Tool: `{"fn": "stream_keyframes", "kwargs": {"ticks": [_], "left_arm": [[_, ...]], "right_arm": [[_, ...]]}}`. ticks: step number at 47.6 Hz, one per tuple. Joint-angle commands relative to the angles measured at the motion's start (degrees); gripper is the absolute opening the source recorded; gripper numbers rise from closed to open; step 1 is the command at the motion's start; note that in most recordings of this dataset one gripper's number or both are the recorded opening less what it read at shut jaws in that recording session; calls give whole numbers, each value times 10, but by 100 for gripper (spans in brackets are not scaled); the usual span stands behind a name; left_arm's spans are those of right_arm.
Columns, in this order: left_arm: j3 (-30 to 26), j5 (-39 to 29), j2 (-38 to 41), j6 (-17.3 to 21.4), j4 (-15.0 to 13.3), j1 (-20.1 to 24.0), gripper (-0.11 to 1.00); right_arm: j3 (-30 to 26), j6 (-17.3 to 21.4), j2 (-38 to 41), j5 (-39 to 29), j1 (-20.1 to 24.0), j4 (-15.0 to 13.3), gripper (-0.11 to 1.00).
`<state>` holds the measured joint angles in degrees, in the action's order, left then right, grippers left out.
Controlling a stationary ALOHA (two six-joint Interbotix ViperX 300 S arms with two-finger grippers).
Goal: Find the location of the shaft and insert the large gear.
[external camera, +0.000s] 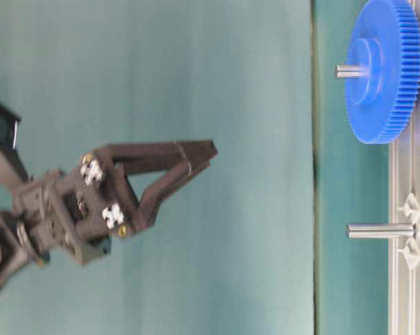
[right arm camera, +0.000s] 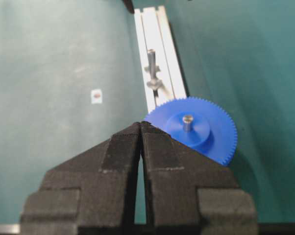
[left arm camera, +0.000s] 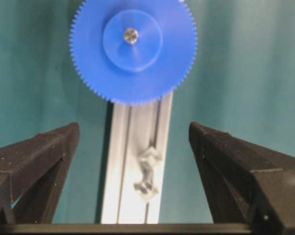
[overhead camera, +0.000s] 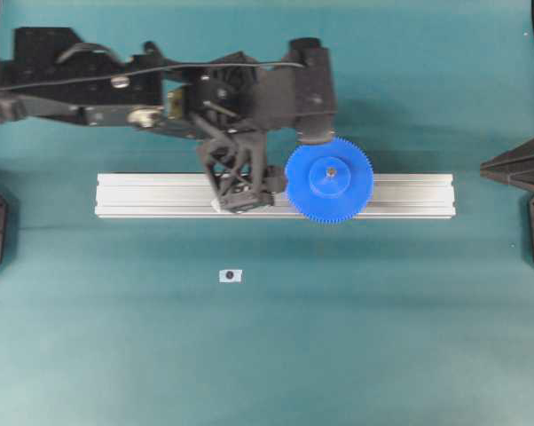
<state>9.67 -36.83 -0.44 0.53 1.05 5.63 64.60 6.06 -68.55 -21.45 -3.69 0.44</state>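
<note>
The large blue gear [overhead camera: 351, 191] lies flat on the aluminium rail [overhead camera: 160, 191]. The grey tip of the shaft [overhead camera: 331, 171] sticks out through its hub. The gear [external camera: 384, 105] and shaft [external camera: 348, 70] show the same way at table level and in the left wrist view, gear [left arm camera: 88, 54] and shaft [left arm camera: 131, 35]. My left gripper [overhead camera: 254, 182] hangs open and empty above the rail, left of the gear [left arm camera: 134, 128]. My right gripper [right arm camera: 140, 124] is shut and empty, off the rail's right end [overhead camera: 484, 167], with the gear [right arm camera: 216, 142] ahead of it.
A second bare pin [external camera: 377, 230] on clear mount pieces stands on the rail under the left gripper, also in the left wrist [left arm camera: 147, 171] and right wrist [right arm camera: 151, 58] views. A small white tag with a dark dot [overhead camera: 231, 276] lies on the teal table in front of the rail.
</note>
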Motion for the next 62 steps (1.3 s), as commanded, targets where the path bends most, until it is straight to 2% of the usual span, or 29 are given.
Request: {"fn": "stream_keyframes", "kwargs": {"ticks": [1,9,36,51,62], "left_arm": [[28,33,-43,-13,2,-4,93],[69,46,-73,-33,1,-4,93],[163,104,-153,-37,2,-18,93],[232,180,-216,-38,2,-19,93],[258,185,-254,-38,2,-27,92]], "right_arm": [[-6,5,4,3,-1,1,8],[-6,5,4,3,-1,1,8],[1,5,0,3,-1,1,8],[0,5,-2,2,-1,1,8],[1,5,-2,2,-1,1,8]]}}
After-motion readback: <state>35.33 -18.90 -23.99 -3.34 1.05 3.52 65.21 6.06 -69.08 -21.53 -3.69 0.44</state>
